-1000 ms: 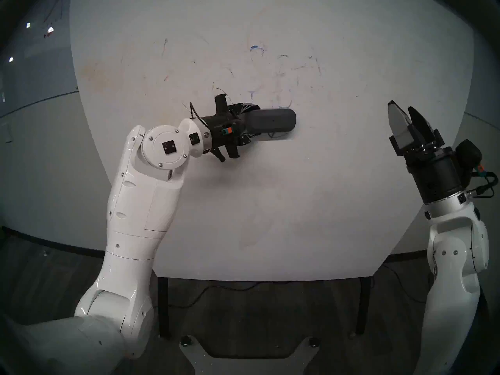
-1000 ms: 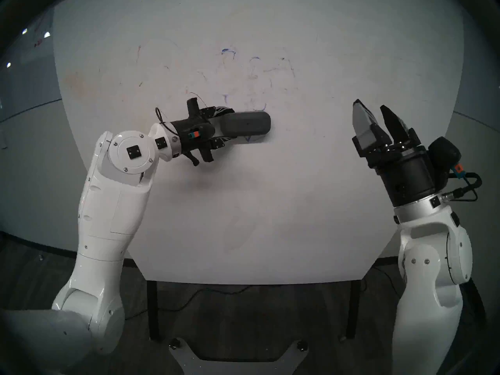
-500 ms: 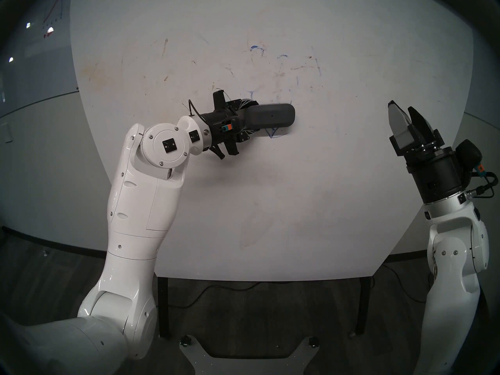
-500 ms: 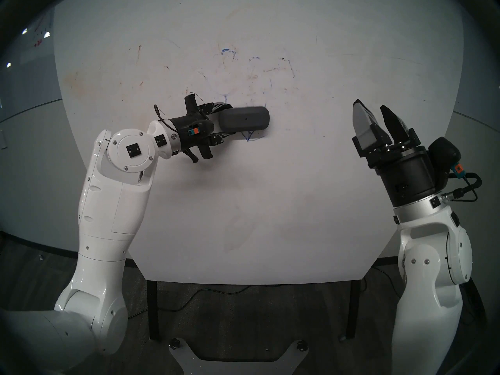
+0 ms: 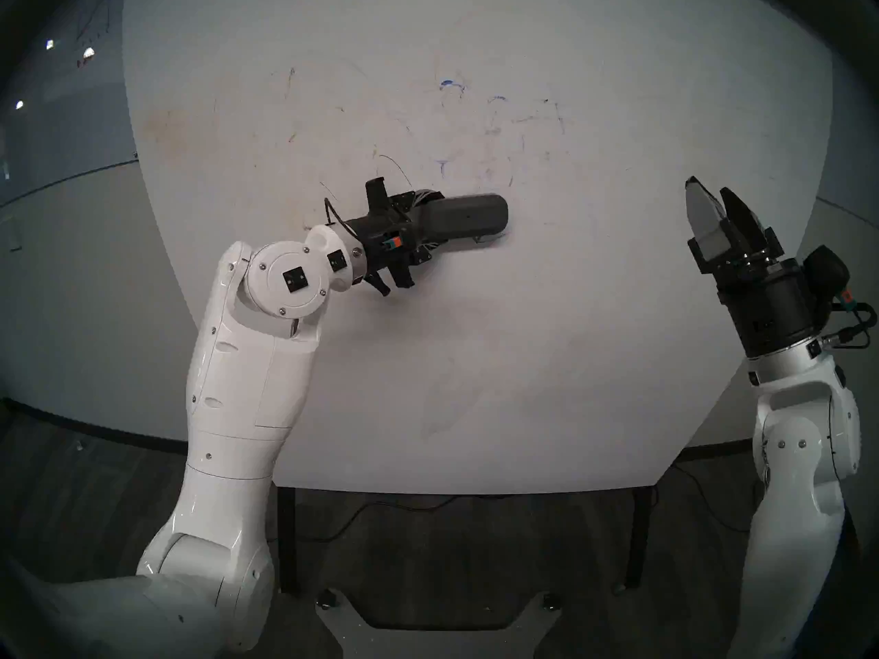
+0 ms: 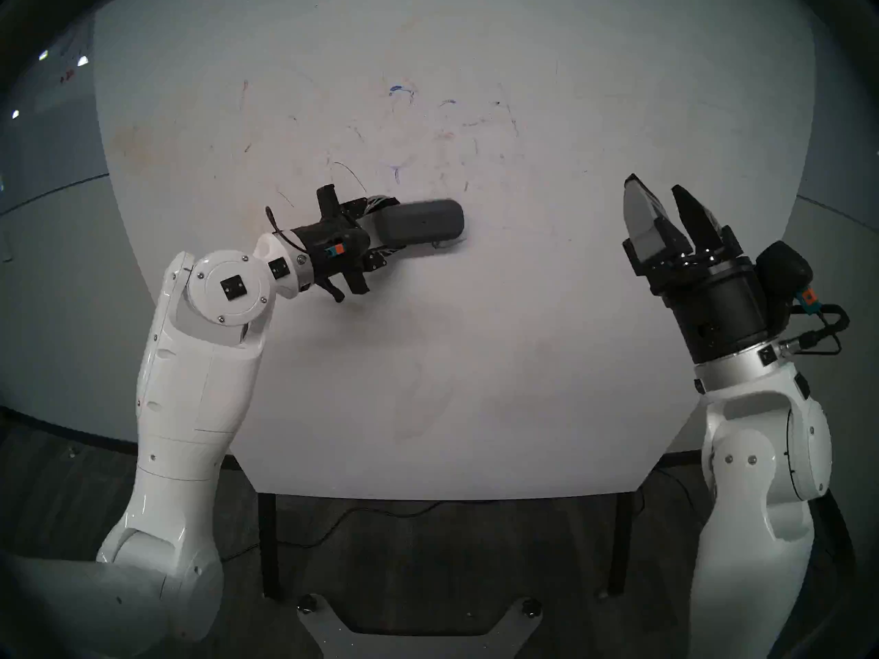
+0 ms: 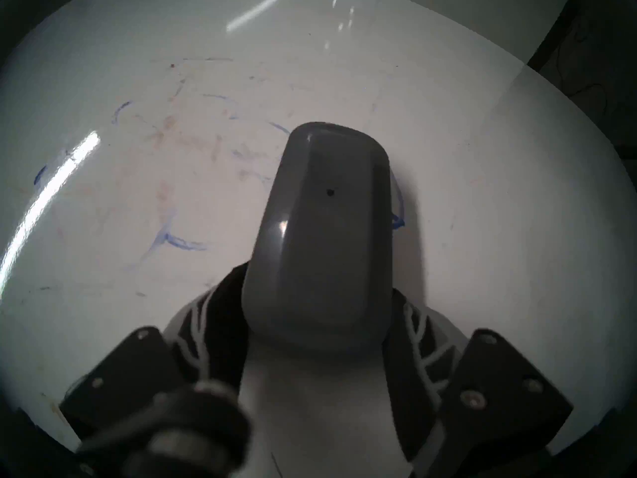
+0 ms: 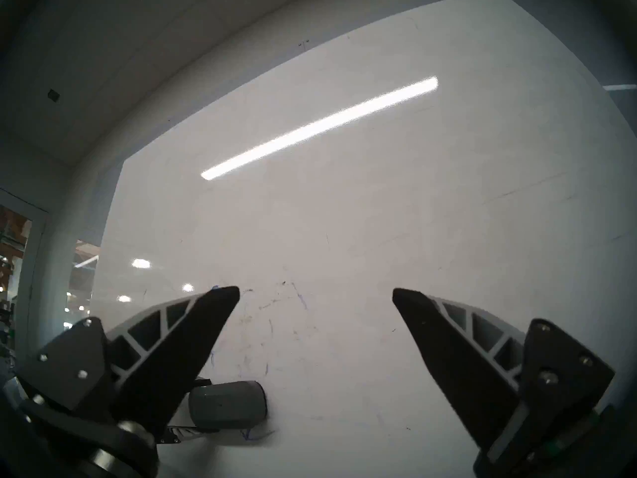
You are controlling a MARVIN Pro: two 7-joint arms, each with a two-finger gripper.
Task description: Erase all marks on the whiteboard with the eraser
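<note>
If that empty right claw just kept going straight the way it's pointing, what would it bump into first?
Most likely the whiteboard: the right gripper, fingers spread and empty, aims at bare board above and right of the eraser. Depth is hard to judge.

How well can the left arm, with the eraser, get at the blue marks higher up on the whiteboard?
Probably yes. The left gripper holds the eraser against the whiteboard, and only bare board lies between it and the blue marks above.

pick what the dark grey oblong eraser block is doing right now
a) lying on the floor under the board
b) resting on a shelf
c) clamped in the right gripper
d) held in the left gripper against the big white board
d: the dark grey oblong eraser sits between the left gripper's fingers, against the large white whiteboard; the right gripper is open and empty.
</note>
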